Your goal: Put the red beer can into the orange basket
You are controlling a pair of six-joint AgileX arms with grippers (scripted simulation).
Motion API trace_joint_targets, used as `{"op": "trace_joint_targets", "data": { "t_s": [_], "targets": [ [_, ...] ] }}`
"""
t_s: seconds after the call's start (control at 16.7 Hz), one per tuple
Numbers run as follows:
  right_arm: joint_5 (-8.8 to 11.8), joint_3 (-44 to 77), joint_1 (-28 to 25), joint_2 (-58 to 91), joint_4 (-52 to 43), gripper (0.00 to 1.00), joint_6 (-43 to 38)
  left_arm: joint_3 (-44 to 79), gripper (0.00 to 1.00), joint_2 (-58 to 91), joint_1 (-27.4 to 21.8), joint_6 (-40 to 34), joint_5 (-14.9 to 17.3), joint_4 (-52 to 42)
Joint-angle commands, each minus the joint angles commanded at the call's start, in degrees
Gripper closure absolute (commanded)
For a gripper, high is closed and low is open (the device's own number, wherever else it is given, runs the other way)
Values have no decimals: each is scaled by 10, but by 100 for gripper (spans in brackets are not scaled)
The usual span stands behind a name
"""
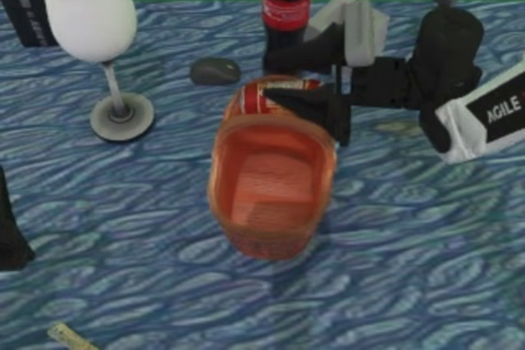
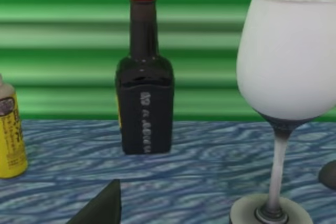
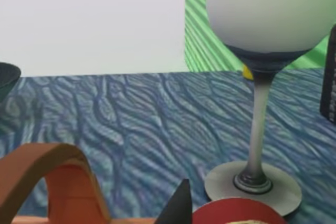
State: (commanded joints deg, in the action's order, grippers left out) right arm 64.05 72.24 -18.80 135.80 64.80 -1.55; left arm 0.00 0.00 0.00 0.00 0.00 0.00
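Note:
The red beer can [image 1: 261, 97] lies on its side, held just over the far rim of the orange basket [image 1: 238, 149]. My right gripper [image 1: 297, 101] is shut on the can, reaching in from the right. In the right wrist view one dark fingertip [image 3: 178, 207] sits beside the can's red body [image 3: 239, 209], and the basket's arched brownish handle [image 3: 44, 161] curves close by. The basket's inside holds nothing. My left gripper [image 1: 8, 231] is parked at the table's left edge, open, with one fingertip [image 2: 105, 205] showing and the wine glass near it.
A white wine glass [image 1: 90, 18] stands at the back left, a grey oval object [image 1: 215, 70] between it and the basket. A cola bottle [image 1: 285, 2] and a white-grey block [image 1: 357, 29] stand behind the can. A dark sauce bottle [image 2: 144, 93] and a yellow bottle [image 2: 8, 135] stand farther left.

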Motion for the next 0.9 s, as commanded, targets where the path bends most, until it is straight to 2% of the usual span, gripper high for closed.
{"op": "trace_joint_targets", "data": {
  "t_s": [0.12,0.18,0.72,0.9],
  "targets": [
    [0,0,0,0,0,2,0,0,0,0,0,0,0,0],
    [0,0,0,0,0,0,0,0,0,0,0,0,0,0],
    [0,0,2,0,0,0,0,0,0,0,0,0,0,0],
    [-13,-20,5,-31,-12,0,4,28,0,33,-11,15,3,-25]
  ]
}}
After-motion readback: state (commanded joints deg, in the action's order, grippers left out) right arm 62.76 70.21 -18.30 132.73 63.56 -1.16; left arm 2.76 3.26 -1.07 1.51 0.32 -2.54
